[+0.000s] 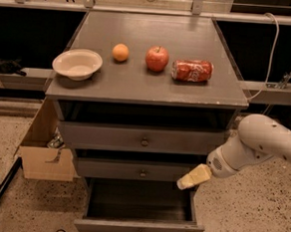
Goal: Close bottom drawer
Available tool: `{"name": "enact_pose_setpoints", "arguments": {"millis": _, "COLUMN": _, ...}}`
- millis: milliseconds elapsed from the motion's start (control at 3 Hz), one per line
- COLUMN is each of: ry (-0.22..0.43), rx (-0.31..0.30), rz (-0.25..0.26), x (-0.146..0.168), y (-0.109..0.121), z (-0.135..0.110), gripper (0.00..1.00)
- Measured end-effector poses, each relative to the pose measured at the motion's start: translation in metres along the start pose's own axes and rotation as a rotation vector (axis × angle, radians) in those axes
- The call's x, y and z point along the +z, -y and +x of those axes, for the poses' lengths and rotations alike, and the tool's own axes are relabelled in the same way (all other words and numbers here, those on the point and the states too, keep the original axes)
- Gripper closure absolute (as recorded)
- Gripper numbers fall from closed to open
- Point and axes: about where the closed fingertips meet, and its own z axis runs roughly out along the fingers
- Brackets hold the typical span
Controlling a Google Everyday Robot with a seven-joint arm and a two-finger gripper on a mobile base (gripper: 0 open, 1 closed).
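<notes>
The bottom drawer (137,227) stands pulled out at the cabinet's (147,85) foot, its inside dark. The gripper (193,177) hangs at the middle drawer's (126,170) right end. I cannot tell how far it is open.
</notes>
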Motion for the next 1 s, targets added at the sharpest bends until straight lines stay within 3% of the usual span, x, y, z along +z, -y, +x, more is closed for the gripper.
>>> {"name": "enact_pose_setpoints", "arguments": {"millis": 333, "ry": -0.09, "rx": 0.107, "rz": -0.032, "x": 0.048, "y": 0.018, "z": 0.009, "gripper": 0.0}}
{"name": "enact_pose_setpoints", "arguments": {"millis": 667, "ry": -0.051, "rx": -0.014, "rz": -0.054, "x": 0.039, "y": 0.006, "z": 0.005, "gripper": 0.0}}
{"name": "enact_pose_setpoints", "arguments": {"millis": 1000, "ry": -0.08, "rx": -0.238, "rz": -0.13, "x": 0.029, "y": -0.014, "z": -0.002, "gripper": 0.0}}
